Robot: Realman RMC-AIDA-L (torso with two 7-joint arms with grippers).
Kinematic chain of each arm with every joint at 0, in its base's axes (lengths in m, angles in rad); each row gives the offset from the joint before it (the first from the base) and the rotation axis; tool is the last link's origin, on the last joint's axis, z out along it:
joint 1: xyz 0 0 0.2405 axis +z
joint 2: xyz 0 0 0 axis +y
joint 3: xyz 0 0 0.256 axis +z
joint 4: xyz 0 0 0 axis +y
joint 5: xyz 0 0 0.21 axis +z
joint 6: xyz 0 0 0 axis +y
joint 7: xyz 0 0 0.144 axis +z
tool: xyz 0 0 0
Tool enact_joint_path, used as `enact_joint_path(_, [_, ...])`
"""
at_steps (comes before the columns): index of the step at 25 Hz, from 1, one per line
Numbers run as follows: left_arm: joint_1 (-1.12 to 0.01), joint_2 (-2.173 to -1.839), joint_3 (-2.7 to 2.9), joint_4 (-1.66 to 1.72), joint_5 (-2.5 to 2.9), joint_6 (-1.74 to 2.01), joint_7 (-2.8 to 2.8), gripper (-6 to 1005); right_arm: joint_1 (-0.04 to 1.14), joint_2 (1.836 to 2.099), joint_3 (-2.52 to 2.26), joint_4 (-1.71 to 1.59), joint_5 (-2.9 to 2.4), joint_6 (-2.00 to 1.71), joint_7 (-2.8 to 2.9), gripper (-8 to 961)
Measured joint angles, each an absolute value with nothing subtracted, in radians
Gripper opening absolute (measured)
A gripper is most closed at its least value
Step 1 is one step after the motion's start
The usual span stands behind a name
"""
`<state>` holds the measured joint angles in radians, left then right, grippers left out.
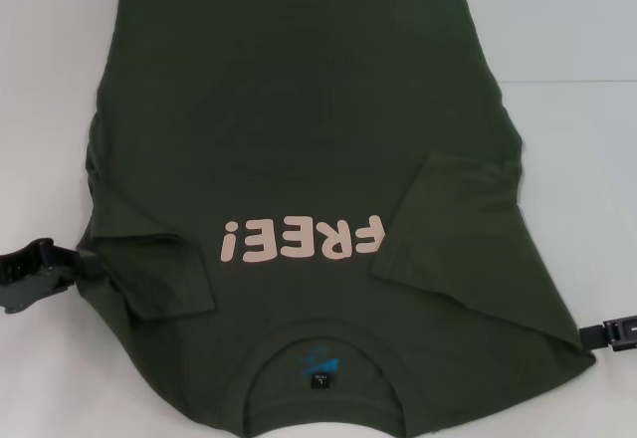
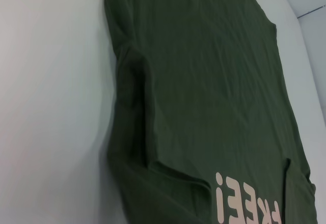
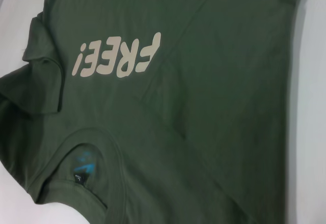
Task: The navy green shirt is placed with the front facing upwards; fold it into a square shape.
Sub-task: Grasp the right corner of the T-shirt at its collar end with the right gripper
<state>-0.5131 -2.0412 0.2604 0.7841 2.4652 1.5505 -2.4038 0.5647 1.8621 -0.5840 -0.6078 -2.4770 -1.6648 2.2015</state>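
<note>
The navy green shirt [image 1: 299, 159] lies front up on the white table [image 1: 577, 30], collar nearest the robot, both sleeves folded inward over the chest. The left gripper [image 1: 35, 271] sits low at the shirt's left shoulder edge, touching the cloth; whether it pinches the fabric cannot be told. The right gripper [image 1: 609, 334] sits at the right shoulder corner, mostly cut off by the frame, its grip likewise unclear. The right sleeve lies beside the pink lettering [image 1: 304, 239]. The hem lies toward the far side of the table.
</note>
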Motion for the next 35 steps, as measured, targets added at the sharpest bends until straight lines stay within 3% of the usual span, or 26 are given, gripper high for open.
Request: enact_joint_path(35, [-0.509, -2.043, 0.253, 0.772, 2.453, 1.545, -2.404, -1, 0.58, 1.889, -0.674, -0.601, -2.482, -1.605, 2.205, 859])
